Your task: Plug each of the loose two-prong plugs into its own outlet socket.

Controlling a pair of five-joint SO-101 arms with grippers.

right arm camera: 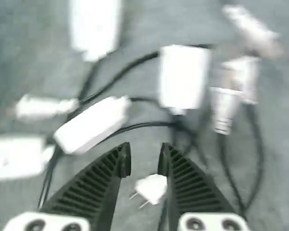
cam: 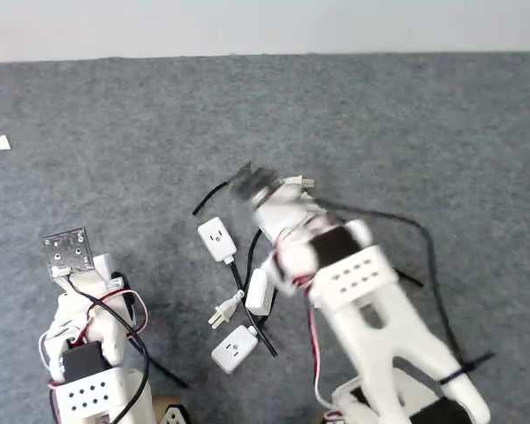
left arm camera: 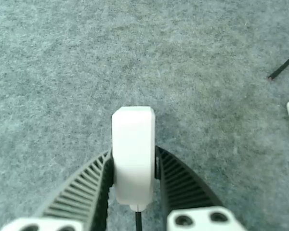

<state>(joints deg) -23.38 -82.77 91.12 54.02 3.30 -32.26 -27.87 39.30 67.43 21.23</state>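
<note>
R end effector (right arm camera: 144,156): part open above white two-prong plug (right arm camera: 151,188), which sits low btwn the fingers (right arm camera: 183,183), prongs bare.

L end effector (left arm camera: 133,159): closed on white outlet socket (left arm camera: 133,130), seen edge-on, black cord leaving its near end. Held just above bare grey desk (left arm camera: 62,57).

Loose stock, desk centre:
- far outlet (cam: 216,238), face up.
- near outlet (cam: 234,347), face up.
- third white block (cam: 259,291) btwn those two; face not readable.
- spare plug (cam: 223,311) beside near outlet, unplugged, lying among black cords (cam: 263,336).

Step (est.): pairing stage. One socket is in grip but not yet mated with a plug. Task looks early, since spare plug is also unplaced.

Next move needs:
- R grip closed on a plug, then the two grips brought together, as they are well apart in high view.
- socket face turned toward plug.
- prongs squared to slot pair, then a straight push, w/ L grip bracing against it.

Pose:
- R arm (cam: 362,283) stretched fwd from near-right base across desk centre, tip beyond the outlet cluster.
- L arm (cam: 93,349) folded close to its base at near-left corner.
</note>
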